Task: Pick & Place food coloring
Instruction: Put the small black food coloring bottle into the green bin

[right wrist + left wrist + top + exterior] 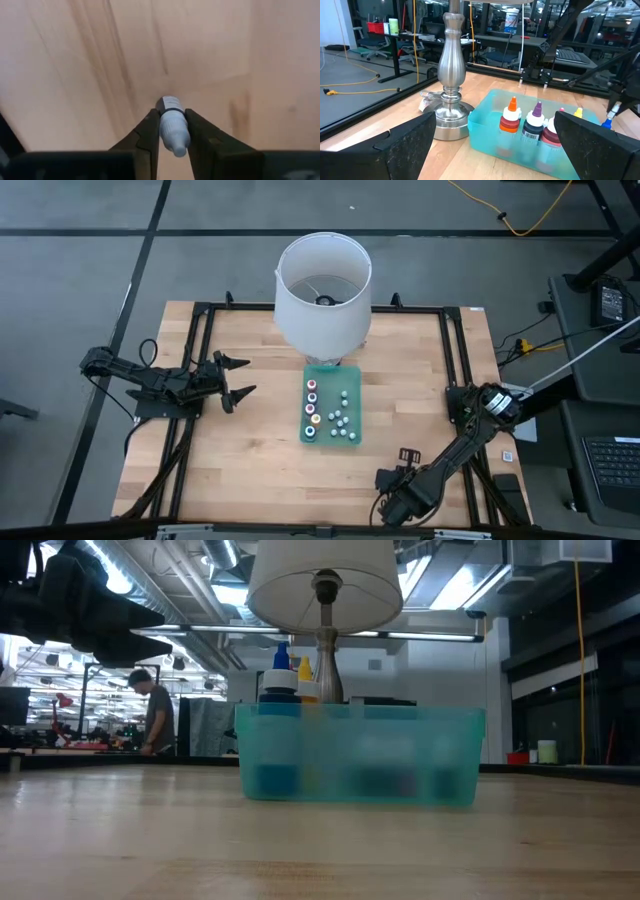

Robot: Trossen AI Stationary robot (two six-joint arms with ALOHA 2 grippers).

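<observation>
White-capped bottle (172, 131) sits clamped between the right gripper's (173, 144) fingers, low over the desk (250, 450) at its near edge. Other bottles (312, 408) stand in the teal bin (331, 438) beside the lamp (322, 290). Left gripper (240, 377) waits left of the bin, fingers apart.

A frosted teal bin (360, 755) blurs its contents into coloured smudges at worktop level, only a blue cap (281, 658) and a yellow cap (305, 669) clearing the rim. The lamp shade (324, 580) is cropped by the frame's top. From overhead, the bottles (311, 407) are small but can be told apart by colour.
</observation>
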